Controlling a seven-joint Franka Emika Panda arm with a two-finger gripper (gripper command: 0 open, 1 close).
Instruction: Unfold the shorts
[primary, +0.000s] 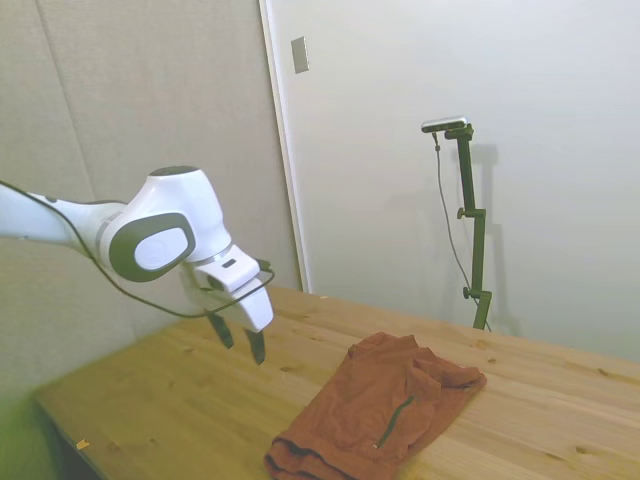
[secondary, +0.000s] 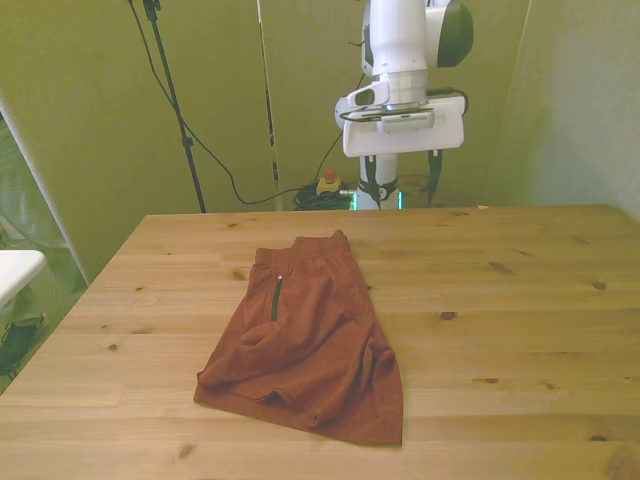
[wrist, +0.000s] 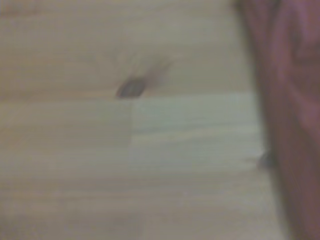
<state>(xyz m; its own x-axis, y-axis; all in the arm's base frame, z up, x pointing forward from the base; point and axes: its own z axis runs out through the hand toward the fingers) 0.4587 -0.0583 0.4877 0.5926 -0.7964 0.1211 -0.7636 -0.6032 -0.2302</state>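
Note:
The rust-orange shorts (secondary: 305, 345) lie folded and rumpled on the wooden table (secondary: 500, 300), a thin dark green stripe (secondary: 275, 298) running down one side. In the side view the shorts (primary: 385, 410) sit near the table's near edge. My gripper (secondary: 402, 190) hangs open and empty in the air above the table's far edge, behind the shorts and toward the front view's right. Seen from the side, the gripper (primary: 241, 348) is well left of the cloth and touches nothing. The wrist view is blurred, with a strip of the shorts (wrist: 295, 100) along one edge.
Bare wood with dark knots (secondary: 447, 316) spreads around the cloth. A white object (secondary: 15, 270) pokes in at the front view's left edge. Cables and a thin stand (secondary: 180, 120) rise behind the table.

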